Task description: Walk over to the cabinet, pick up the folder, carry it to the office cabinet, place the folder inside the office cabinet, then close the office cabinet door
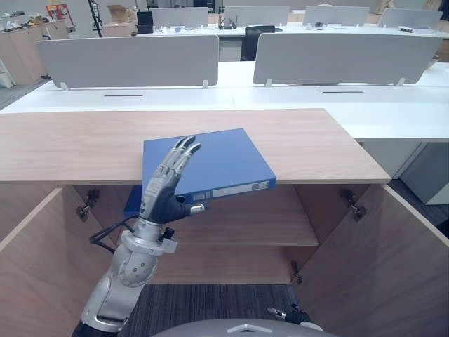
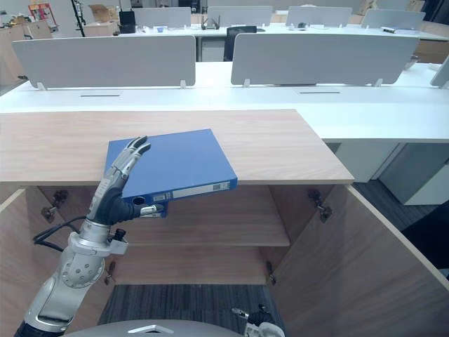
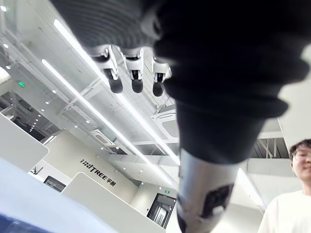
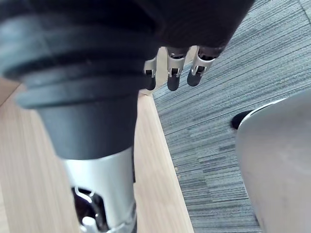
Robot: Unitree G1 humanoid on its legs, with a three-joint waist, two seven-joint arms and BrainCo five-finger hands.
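Observation:
The blue folder (image 1: pixel 214 163) lies tilted over the front edge of the wooden cabinet top (image 1: pixel 84 144), its labelled spine facing me and its near left corner hanging below the edge. My left hand (image 1: pixel 163 191) is raised against its left part, fingers open in the air and thumb sticking out, not pinching it. The same hand's fingers (image 3: pixel 127 73) point up toward the ceiling in the left wrist view. My right hand (image 4: pixel 172 73) hangs low with relaxed fingers over grey carpet, beside the edge of a cabinet door.
Both cabinet doors stand swung out, left door (image 1: pixel 35 260) and right door (image 1: pixel 382 260), showing an inner shelf (image 1: pixel 245 225) and another blue folder inside at the left. White desks with grey dividers (image 1: pixel 133 60) stand behind. A person (image 3: pixel 289 199) appears in the left wrist view.

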